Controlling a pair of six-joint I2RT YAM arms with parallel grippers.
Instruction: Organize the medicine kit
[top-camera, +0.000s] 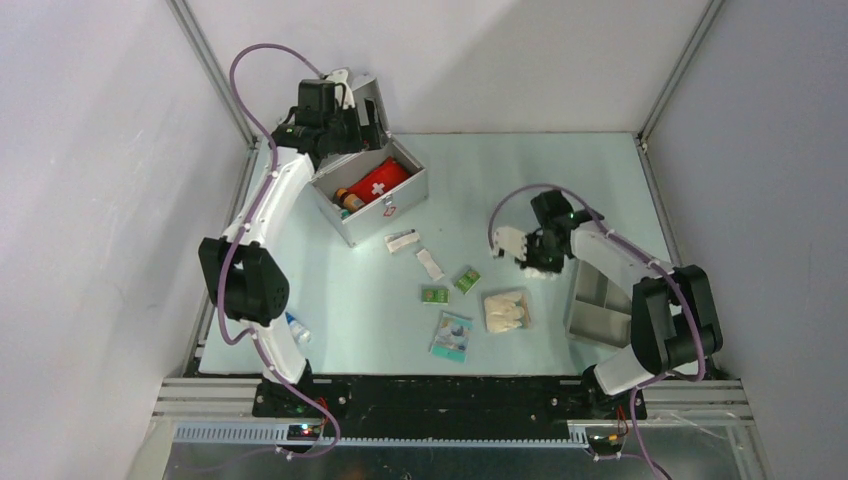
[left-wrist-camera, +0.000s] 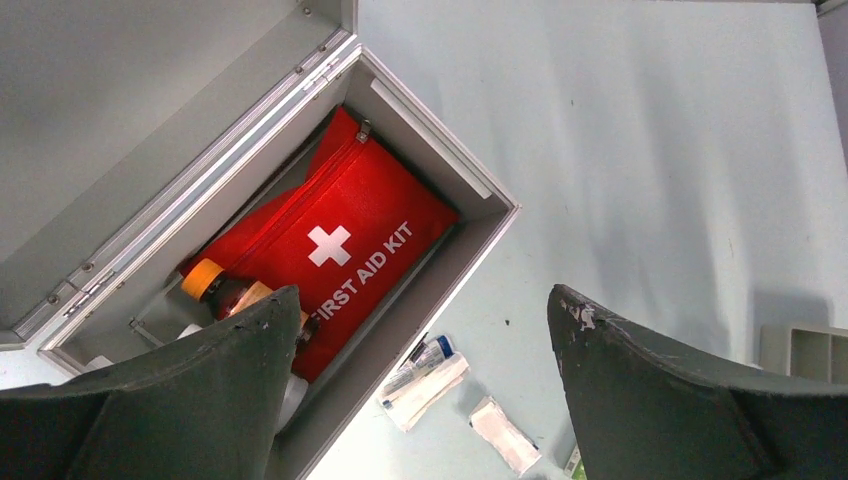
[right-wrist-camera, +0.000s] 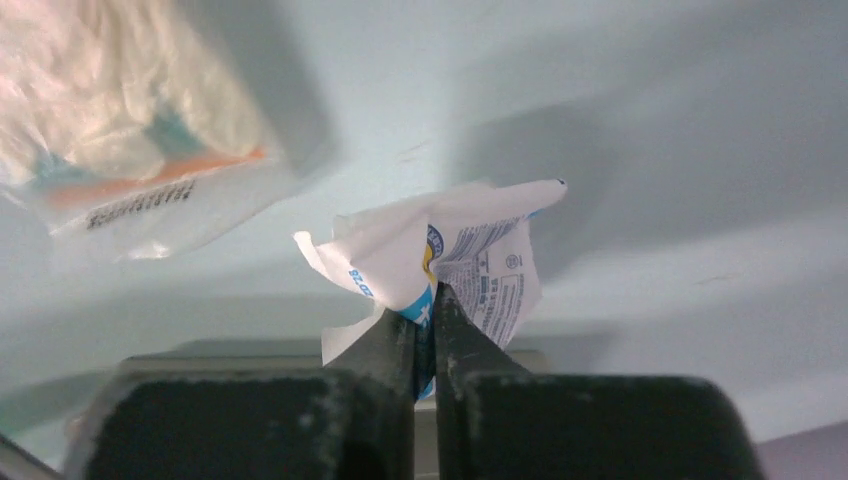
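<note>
Medicine kit (top-camera: 375, 218) sits at the far-left corner of the tabletop (top-camera: 540, 170), turned at an angle, its back close to the frame post and the left edge. The far-right part of the tabletop lies open between the kit and the right wall. Nearer the middle is a scatter of small packs.

It is a silver metal case with a small red mark on its front wall. Its hinged lid stands up at the back. Inside lie a red "FIRST AID KIT" pouch (left-wrist-camera: 340, 250) with a white cross and, at the pouch's end, an amber bottle (left-wrist-camera: 215, 288) with an orange cap.

The left claw (left-wrist-camera: 420, 300) hangs over the open case with its fingers spread wide and nothing between them.

The right claw (right-wrist-camera: 428, 300) is pinched tight on a crumpled white paper sachet (right-wrist-camera: 460, 250) with blue print, over the tabletop beside the far end of the grey divided tray (top-camera: 597, 305). That tray lies near the right edge, close against the right arm. What I can see of its compartments is empty.

In front of the case lie two white packets (top-camera: 402, 240), then two small green ones (top-camera: 434, 294). Nearer still are a clear bag of white pieces (top-camera: 507, 310) and a blue-and-white pack (top-camera: 452, 336), all apart from one another.
</note>
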